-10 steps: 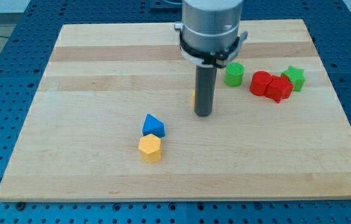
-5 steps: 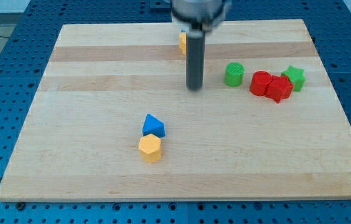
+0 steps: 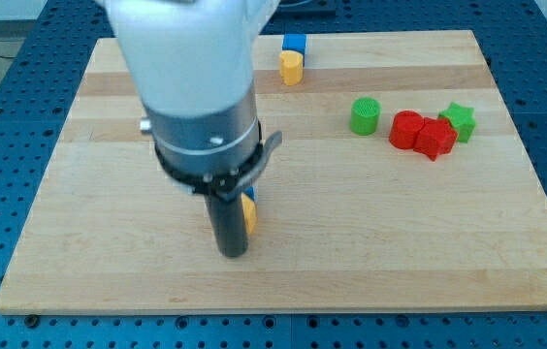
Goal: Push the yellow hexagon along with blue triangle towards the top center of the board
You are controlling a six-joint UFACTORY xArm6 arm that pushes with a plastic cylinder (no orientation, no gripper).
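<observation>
My tip (image 3: pixel 232 254) rests on the board near the view's bottom, left of centre. The yellow hexagon (image 3: pixel 249 215) shows only as a sliver at the rod's right edge, just above the tip. The blue triangle (image 3: pixel 250 195) is almost fully hidden behind the rod and the arm's body; only a small blue edge shows above the yellow. I cannot tell whether the tip touches the hexagon.
A blue cube (image 3: pixel 295 43) and a yellow cylinder (image 3: pixel 291 67) sit at the top centre. A green cylinder (image 3: pixel 365 115), two red blocks (image 3: pixel 407 130) (image 3: pixel 435 138) and a green star (image 3: pixel 459 120) lie at the right. The arm's large body covers the board's left-centre.
The rod has swung from the upper middle of the board down and left to just below the yellow hexagon, now covering it and the blue triangle. The top-centre blocks are uncovered.
</observation>
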